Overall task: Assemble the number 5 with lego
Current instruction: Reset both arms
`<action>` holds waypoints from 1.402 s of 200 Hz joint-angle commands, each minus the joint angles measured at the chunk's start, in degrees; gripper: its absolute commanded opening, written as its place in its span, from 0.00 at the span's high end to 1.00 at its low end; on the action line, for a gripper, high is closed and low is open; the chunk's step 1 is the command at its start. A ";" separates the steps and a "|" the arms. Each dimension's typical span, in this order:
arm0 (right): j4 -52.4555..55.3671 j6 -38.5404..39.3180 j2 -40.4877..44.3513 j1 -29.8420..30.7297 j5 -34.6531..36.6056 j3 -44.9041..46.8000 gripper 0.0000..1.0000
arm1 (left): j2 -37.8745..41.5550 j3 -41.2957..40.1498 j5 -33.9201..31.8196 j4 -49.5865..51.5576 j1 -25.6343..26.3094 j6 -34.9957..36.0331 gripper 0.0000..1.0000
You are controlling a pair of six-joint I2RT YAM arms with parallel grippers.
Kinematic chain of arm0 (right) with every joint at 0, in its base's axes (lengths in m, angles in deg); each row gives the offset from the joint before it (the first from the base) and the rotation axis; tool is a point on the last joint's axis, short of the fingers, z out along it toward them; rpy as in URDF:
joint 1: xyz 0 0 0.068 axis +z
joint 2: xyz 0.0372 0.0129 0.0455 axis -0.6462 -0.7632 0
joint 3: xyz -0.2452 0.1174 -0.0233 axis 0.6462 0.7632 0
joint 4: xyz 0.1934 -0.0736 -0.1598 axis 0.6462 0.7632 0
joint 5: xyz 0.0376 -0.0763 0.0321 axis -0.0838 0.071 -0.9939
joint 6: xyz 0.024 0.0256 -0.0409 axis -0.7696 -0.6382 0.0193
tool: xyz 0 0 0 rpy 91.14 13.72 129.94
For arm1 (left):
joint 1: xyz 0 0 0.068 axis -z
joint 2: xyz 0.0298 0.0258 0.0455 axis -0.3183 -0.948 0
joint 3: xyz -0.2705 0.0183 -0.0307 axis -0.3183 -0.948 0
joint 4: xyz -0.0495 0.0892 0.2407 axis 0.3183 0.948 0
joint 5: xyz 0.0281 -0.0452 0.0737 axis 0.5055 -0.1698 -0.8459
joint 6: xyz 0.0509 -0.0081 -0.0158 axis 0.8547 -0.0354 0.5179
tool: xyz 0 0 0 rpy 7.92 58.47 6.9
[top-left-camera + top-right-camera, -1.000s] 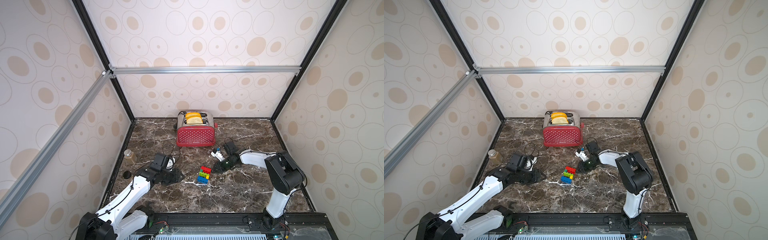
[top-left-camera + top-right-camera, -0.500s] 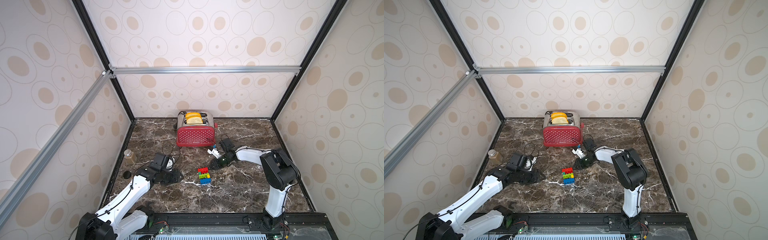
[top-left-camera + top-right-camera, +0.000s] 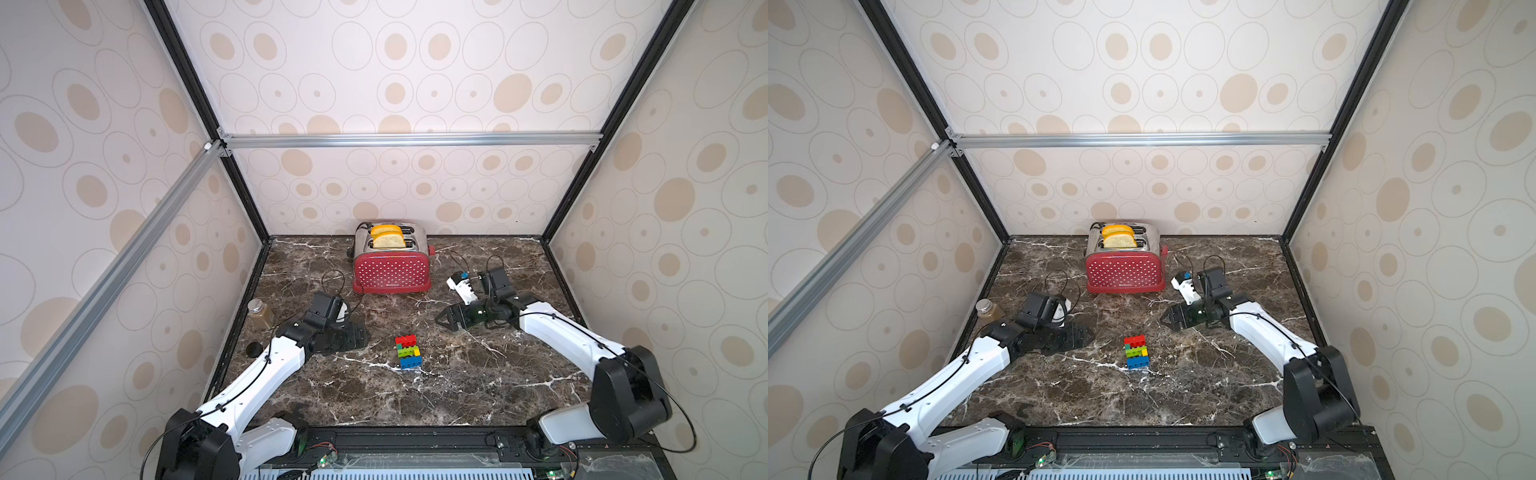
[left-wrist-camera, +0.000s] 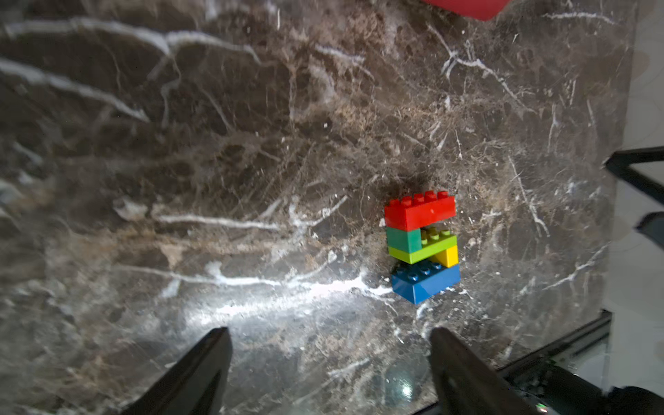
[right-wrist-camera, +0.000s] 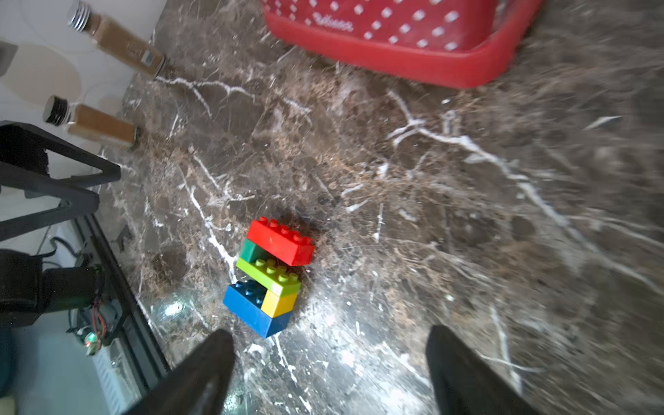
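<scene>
Left fingers (image 4: 201,370) and right fingers (image 5: 201,373) are spread wide, empty. The number 5 (image 3: 408,352) rests unheld on the desk (image 3: 478,386). Risk: a sweeping arm could topple or split it.

Nothing was legible. Brand mark on toaster (image 5: 395,39), ahead of right gripper (image 5: 328,332), was too blurred to read.

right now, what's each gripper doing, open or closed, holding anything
left gripper: open, holding nothing.
right gripper: open, holding nothing.
The lego number 5 stands on the table, apart from both.
</scene>
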 commanded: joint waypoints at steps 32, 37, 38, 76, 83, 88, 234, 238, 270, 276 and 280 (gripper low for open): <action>0.50 -1.89 8.20 -5.90 16.10 1.02 0.00 | -6.83 12.05 -13.74 -1.77 -3.17 4.92 0.01; 0.15 -2.17 8.74 -6.44 18.95 0.81 0.00 | -7.25 12.83 -15.13 -2.22 -3.83 5.32 0.01; 0.08 -2.24 8.79 -6.55 19.63 0.76 0.00 | -7.30 12.99 -15.41 -2.33 -3.95 5.50 0.01; -6.34 -1.67 10.66 -9.25 45.30 1.34 0.00 | -7.20 13.90 -30.50 -11.88 -6.70 16.25 0.01; -10.28 0.34 10.98 -9.37 49.12 3.33 0.00 | -7.01 12.46 -32.32 -15.71 -7.15 19.24 0.01; -13.88 1.84 11.15 -9.48 52.02 5.00 0.00 | -7.07 11.54 -33.65 -17.99 -7.57 21.25 0.01; -77.72 10.59 -5.73 -23.36 40.45 38.38 0.00 | -21.33 -22.39 -29.50 -80.61 -22.71 34.48 0.01; -80.14 11.47 -7.56 -23.38 40.11 38.22 0.00 | -22.75 -22.89 -29.43 -83.35 -22.82 34.55 0.01; -76.67 13.58 -10.30 -22.14 41.32 33.54 0.01 | -23.47 -22.63 -29.25 -84.29 -23.03 34.45 0.01; -73.54 13.63 -9.22 -21.41 42.85 32.71 0.00 | -23.18 -22.53 -29.18 -83.55 -23.05 34.45 0.01; -69.08 12.76 -8.08 -21.23 43.27 31.66 0.00 | -23.32 -22.59 -29.22 -83.86 -23.05 34.45 0.01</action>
